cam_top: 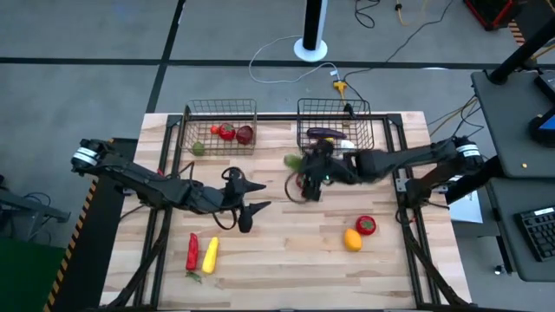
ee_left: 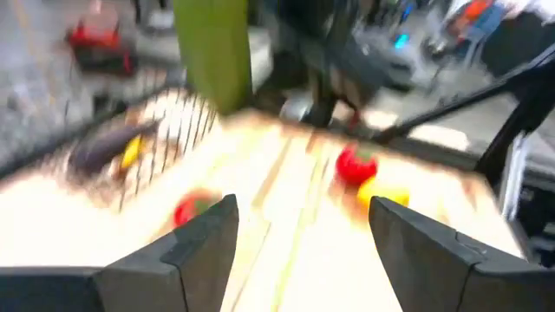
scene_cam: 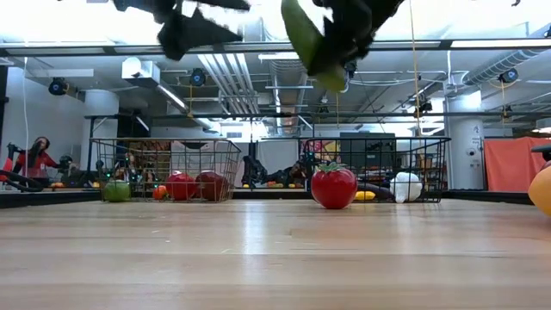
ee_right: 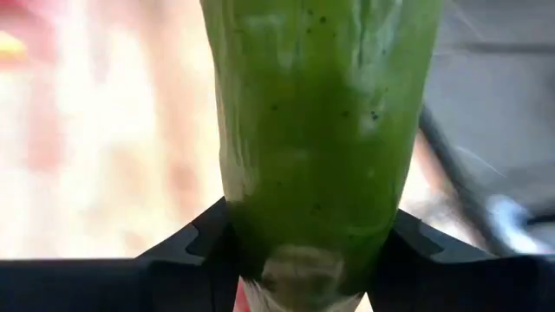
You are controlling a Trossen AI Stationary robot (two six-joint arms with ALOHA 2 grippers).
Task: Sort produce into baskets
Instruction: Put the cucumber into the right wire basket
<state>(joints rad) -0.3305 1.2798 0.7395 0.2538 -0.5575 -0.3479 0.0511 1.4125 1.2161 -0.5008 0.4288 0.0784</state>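
Note:
My right gripper (cam_top: 305, 170) is shut on a long green vegetable (ee_right: 316, 147), high above the table's middle, just in front of the right wire basket (cam_top: 335, 130); the vegetable also shows in the low view (scene_cam: 312, 45). That basket holds a purple long piece (cam_top: 324, 133) and a white one (scene_cam: 405, 186). The left basket (cam_top: 220, 111) holds red (cam_top: 227, 133), dark-red (cam_top: 245, 134) and green (cam_top: 199, 148) round pieces. My left gripper (cam_top: 254, 204) is open and empty left of the table's middle, above the boards. My right gripper pinches the green vegetable near one end (ee_right: 299, 260) between its two fingers, which lie across it. The rest of the vegetable sticks out ahead of the fingers. It is lifted clear of the table and hangs tilted (scene_cam: 323, 65).
A red tomato (cam_top: 366, 225) and an orange round piece (cam_top: 352, 240) lie at the near right. A long red piece (cam_top: 192, 251) and a long yellow one (cam_top: 210, 254) lie at the near left. Bare boards lie between these two groups.

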